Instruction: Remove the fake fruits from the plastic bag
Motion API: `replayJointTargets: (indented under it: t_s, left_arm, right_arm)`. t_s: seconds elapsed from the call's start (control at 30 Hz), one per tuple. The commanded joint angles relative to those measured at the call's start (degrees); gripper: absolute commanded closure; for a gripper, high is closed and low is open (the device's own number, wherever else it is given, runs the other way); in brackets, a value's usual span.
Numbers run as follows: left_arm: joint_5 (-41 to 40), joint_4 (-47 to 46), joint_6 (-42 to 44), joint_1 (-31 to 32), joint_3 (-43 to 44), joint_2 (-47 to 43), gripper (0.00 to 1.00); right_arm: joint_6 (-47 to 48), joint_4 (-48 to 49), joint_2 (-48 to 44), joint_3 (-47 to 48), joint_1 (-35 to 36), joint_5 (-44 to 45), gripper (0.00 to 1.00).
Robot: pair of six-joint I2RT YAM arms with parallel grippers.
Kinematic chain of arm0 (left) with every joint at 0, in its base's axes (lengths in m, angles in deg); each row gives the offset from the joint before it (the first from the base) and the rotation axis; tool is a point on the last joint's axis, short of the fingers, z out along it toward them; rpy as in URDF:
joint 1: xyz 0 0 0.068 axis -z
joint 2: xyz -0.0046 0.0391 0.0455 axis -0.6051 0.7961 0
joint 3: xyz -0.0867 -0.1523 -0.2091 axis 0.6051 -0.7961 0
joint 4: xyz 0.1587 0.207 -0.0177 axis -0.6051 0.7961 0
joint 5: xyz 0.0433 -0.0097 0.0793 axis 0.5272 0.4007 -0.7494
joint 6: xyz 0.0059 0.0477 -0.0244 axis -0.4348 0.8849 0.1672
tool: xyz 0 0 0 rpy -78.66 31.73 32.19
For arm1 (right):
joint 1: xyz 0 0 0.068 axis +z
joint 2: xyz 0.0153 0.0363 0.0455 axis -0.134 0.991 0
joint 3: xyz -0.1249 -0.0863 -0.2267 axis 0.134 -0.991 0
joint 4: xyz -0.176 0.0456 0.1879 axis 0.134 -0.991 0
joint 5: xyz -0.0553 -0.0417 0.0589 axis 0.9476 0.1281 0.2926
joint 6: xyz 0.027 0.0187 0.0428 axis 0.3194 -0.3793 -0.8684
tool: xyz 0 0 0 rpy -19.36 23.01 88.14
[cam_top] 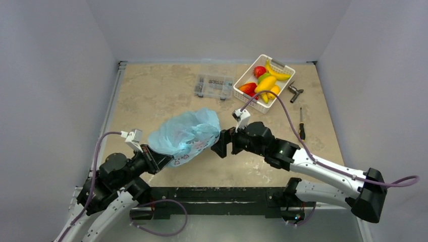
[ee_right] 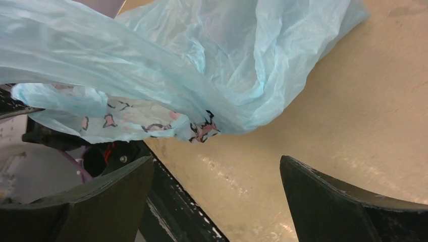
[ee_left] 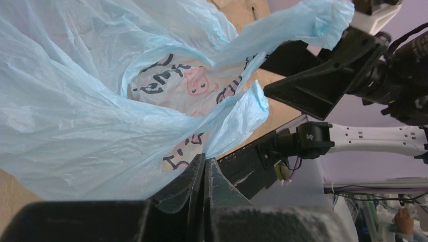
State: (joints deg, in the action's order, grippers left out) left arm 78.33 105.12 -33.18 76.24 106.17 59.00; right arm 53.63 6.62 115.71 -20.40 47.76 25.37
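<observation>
Top view: one plastic bag [cam_top: 184, 135] is held up above the table [cam_top: 151, 96] between both grippers. Beyond it are one white basket [cam_top: 279, 62] of fruit, one clear parts box [cam_top: 214, 86] and one screwdriver [cam_top: 302, 130].
Left wrist: the left gripper [ee_left: 205, 160] is pinched tight on the bag's edge.
Right wrist: the right gripper [ee_right: 216, 161] is spread wide and empty, just below the bag. The bag's contents are hidden.

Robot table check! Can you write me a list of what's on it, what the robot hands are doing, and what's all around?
Surface: beige stone-look table.
Job's things: light blue plastic bag crumpled between the arms; fake fruits in a white basket, any others hidden if inside the bag.
Clutter: clear parts box, screwdriver, metal tool.
Grippers: left gripper, jaws shut on the plastic bag; right gripper, jaws open beside it.
Cables: purple cable looping off each arm.
Surroundings: plain grey walls.
</observation>
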Motion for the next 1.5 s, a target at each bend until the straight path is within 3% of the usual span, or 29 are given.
replayJointTargets:
  t_s: [0.0, 0.1, 0.27, 0.43, 0.57, 0.7, 0.8, 1.07, 1.13, 1.27, 1.47]
  left_arm:
    - [3.5, 0.6, 0.6, -0.2, 0.5, -0.4, 1.0]
    - [4.5, 1.8, 3.9, -0.2, 3.6, 2.5, 0.96]
    - [10.9, 4.4, 16.6, -0.2, 14.3, 13.4, 0.65]
    - [14.0, 11.5, 28.8, -0.2, 25.9, 24.9, 0.44]
    - [19.8, 9.4, 32.7, -0.2, 28.0, 31.1, 0.41]
    - [24.7, 4.8, 30.9, 2.0, 26.4, 33.8, 0.38]
    - [13.4, 2.5, 29.0, 10.7, 24.5, 34.6, 0.38]
    - [-37.5, 7.9, 17.7, 38.5, 24.5, 40.8, 0.41]
    - [-46.3, 11.0, 11.7, 43.1, 25.0, 44.3, 0.39]
    - [-49.1, 9.3, 8.1, 43.6, 23.9, 47.7, 0.4]
    - [-44.1, 1.1, 11.5, 43.5, 19.8, 45.5, 0.43]
  right_arm:
    - [18.4, -9.2, 1.5, 14.1, 0.2, 2.7, 0.01]
    - [25.5, -12.3, 5.7, 22.1, 0.2, 0.7, 0.01]
    - [33.4, -15.0, 11.8, 30.1, 0.2, -2.8, 0.01]
    - [37.6, -16.2, 15.8, 32.9, 0.2, -10.1, 0.01]
    - [36.0, -16.4, 18.3, 34.2, 0.2, -13.7, 0.01]
    - [31.8, -14.0, 17.0, 32.5, 0.3, -15.2, 0.01]
    - [29.7, -11.9, 14.7, 30.4, 0.3, -16.5, 0.01]
    - [23.8, -9.1, 9.0, 25.9, 0.3, -10.9, 0.01]
    - [22.7, -8.1, 7.8, 24.7, 0.3, -10.9, 0.01]
    - [21.9, -7.8, 6.8, 23.4, 0.3, -9.7, 0.01]
    - [21.6, -9.9, 5.8, 23.8, 0.3, -8.2, 0.01]
